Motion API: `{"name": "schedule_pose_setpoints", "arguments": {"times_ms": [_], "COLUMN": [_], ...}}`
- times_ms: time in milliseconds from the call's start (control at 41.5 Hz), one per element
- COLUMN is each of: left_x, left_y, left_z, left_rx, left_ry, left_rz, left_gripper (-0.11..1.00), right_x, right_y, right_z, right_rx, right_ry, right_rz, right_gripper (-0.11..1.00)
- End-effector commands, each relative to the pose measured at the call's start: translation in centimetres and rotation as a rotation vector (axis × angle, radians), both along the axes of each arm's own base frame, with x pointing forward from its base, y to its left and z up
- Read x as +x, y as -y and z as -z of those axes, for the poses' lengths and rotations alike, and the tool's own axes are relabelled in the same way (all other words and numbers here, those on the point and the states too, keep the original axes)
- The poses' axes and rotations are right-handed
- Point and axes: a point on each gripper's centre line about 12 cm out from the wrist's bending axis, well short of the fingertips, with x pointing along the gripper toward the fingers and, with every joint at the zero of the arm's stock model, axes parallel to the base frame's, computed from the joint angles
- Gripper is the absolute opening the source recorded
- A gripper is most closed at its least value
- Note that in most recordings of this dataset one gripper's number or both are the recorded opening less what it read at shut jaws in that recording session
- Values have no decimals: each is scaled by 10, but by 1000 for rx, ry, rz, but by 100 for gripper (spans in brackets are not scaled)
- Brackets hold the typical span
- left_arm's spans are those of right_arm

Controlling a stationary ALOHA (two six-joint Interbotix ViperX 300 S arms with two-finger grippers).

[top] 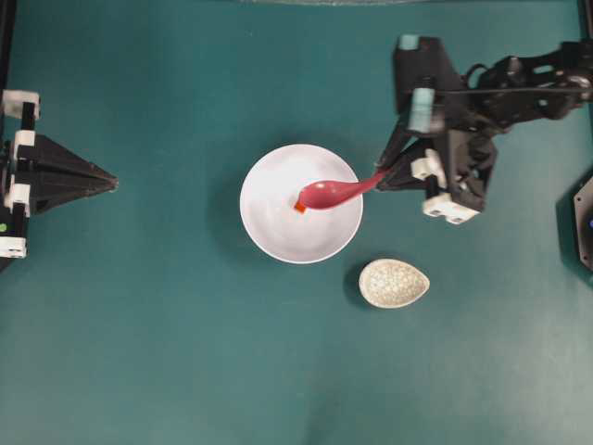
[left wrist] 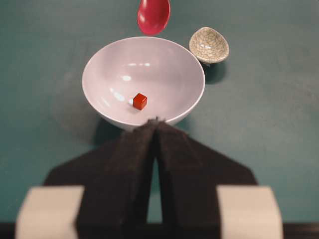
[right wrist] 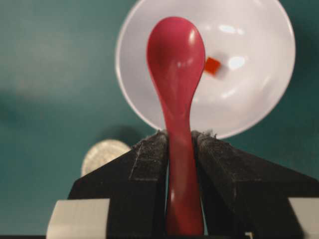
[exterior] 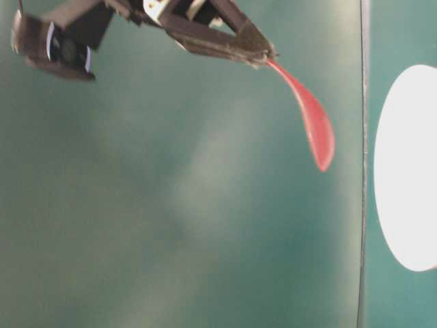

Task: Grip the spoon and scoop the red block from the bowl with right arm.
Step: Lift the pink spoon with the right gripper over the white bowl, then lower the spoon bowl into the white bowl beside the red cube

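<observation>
The white bowl (top: 278, 236) sits mid-table. The red block (top: 300, 208) lies inside it, also seen in the left wrist view (left wrist: 140, 101) and the right wrist view (right wrist: 213, 65). My right gripper (top: 385, 176) is shut on the handle of the pink-red spoon (top: 330, 193), clearly so in the right wrist view (right wrist: 180, 137). The spoon (right wrist: 176, 55) is held above the bowl (right wrist: 259, 99), its tip beside the block. The table-level view shows the spoon (exterior: 313, 123) hanging from the gripper (exterior: 268, 55). My left gripper (top: 111, 181) is shut and empty at the left, pointing at the bowl (left wrist: 99, 94).
A speckled grey-white teardrop dish (top: 394, 283) sits just below and right of the bowl, also in the left wrist view (left wrist: 209, 46). A black fixture (top: 584, 222) is at the right edge.
</observation>
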Motion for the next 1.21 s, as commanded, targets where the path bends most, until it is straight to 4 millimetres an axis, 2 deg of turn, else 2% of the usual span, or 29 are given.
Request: {"name": "schedule_pose_setpoints", "arguments": {"times_ms": [0,289,554,1181], "left_x": [3,3,3,3], "left_y": [0,0,0,0], "left_z": [-12,-12,-12,-12], "left_rx": [0,2,2,2], "left_ry": [34,34,34,35], "left_rz": [0,0,0,0], "left_gripper": [0,0,0,0], "right_x": [10,26,46,57], "right_y": [5,13,9,2], "right_z": [-11,-6,-8,32], "right_rx": [2,45,43,-26], "right_ry": [-18,-238,-273,-396], "right_rz": [14,82,53,-13], "right_gripper": [24,24,24,24]}}
